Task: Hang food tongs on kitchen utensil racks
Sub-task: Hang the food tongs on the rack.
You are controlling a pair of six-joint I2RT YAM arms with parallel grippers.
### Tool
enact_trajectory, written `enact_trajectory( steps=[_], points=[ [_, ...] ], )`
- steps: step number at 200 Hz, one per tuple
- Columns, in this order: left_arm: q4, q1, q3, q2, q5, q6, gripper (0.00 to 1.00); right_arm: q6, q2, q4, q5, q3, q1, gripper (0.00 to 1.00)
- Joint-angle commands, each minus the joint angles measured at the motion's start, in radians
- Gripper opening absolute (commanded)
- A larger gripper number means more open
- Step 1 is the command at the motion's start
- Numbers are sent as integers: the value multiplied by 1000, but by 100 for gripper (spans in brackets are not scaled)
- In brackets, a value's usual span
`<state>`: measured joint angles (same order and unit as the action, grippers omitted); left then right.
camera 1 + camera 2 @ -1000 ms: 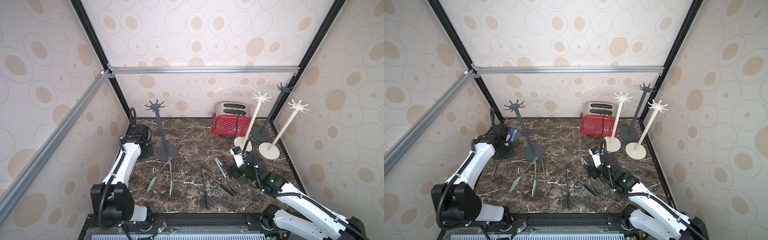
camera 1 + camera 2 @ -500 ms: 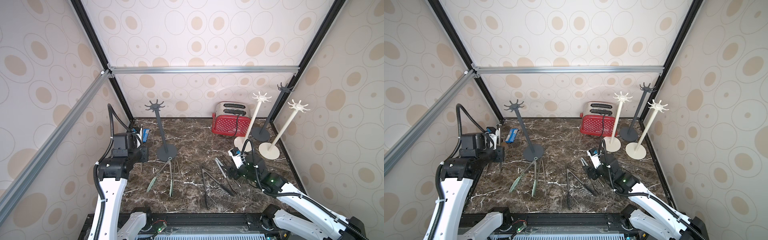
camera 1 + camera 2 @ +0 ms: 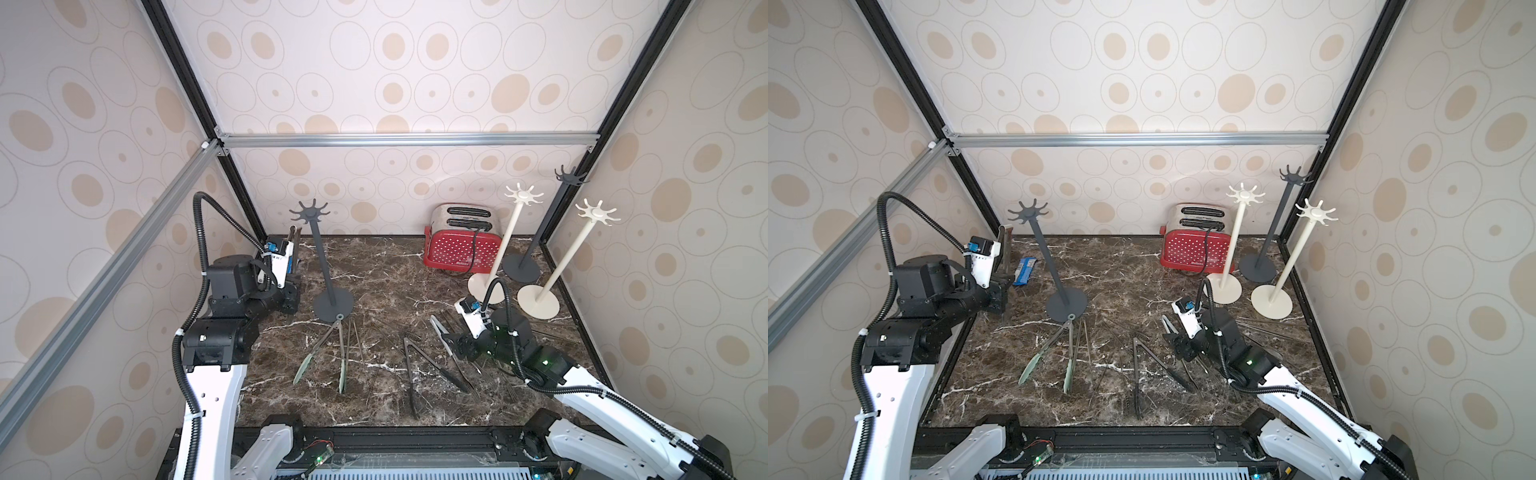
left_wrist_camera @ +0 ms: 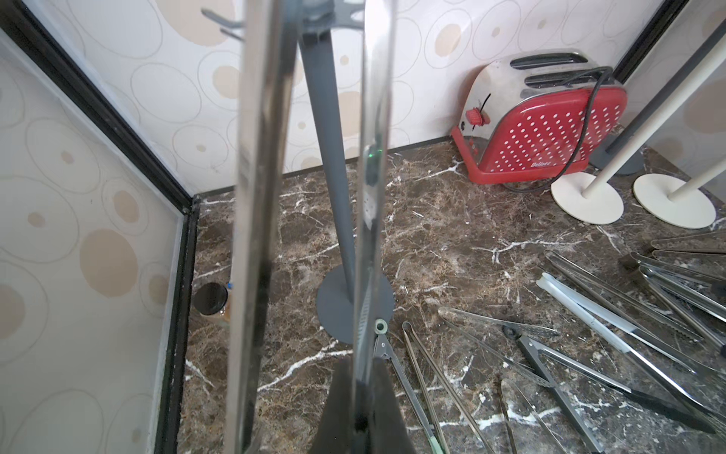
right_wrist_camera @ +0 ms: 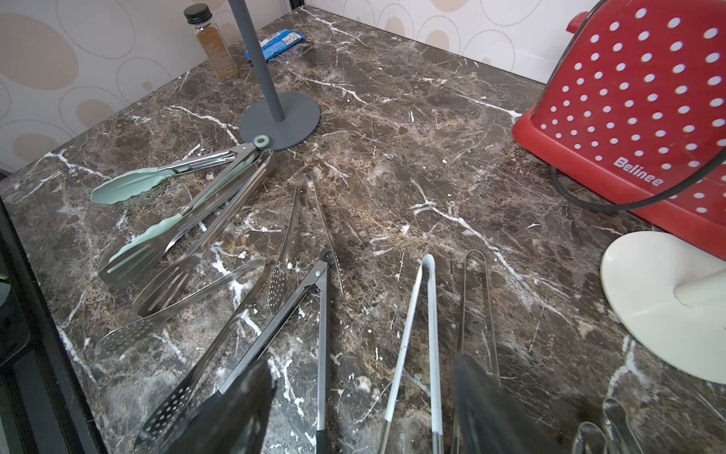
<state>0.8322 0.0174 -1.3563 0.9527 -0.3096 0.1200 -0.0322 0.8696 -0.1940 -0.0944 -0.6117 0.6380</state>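
The left tool point(image 3: 292, 283) is clenched on a pair of steel tongs point(image 3: 293, 237). The pair stands upright at the far left of the worktop point(image 3: 382, 270), just left of the dark grey rack point(image 3: 322, 266). In both top views the tool hides its lower end. The right tool point(image 3: 451, 345) hangs released, low over tongs lying near right, where the bare steel ones barely show against the dark marble. The green-tipped tongs point(image 3: 320, 357) lie by the dark grey rack's base. The left cream rack point(image 3: 505, 241), the right cream rack point(image 3: 569, 257) and the far dark rack point(image 3: 546, 224) stand far right beside the red toaster point(image 3: 459, 245).

From the left wrist, the left tool's fingers point(image 4: 387, 412) pinch one arm of the steel tongs point(image 4: 373, 118). The other arm runs free beside it, and both leave the picture's edge. The dark grey rack's pole shows between them, its crown mostly cut off.

From the right wrist, the right tool's fingers point(image 5: 235, 412) stand wide, with the white tongs point(image 5: 416, 334) and one arm of the black-handled tongs point(image 5: 320, 314) between them. I cannot tell whether they touch either.
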Motion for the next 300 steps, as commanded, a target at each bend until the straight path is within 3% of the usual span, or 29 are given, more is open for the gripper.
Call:
enact_trajectory(
  steps=[1, 101, 192, 300],
  points=[
    [-42, 1, -64, 43, -17, 52, 0, 20, 4, 11, -21, -3, -8, 75],
    [-10, 33, -232, 175, -28, 102, 0, 25, 14, -1, -65, -2, -8, 75],
    [-99, 186, -150, 176, -298, 43, 0, 30, 23, -5, -90, -2, -9, 75],
    [-134, 223, -146, 261, -338, 66, 0, 32, 51, -15, -90, -7, -9, 74]
  ],
)
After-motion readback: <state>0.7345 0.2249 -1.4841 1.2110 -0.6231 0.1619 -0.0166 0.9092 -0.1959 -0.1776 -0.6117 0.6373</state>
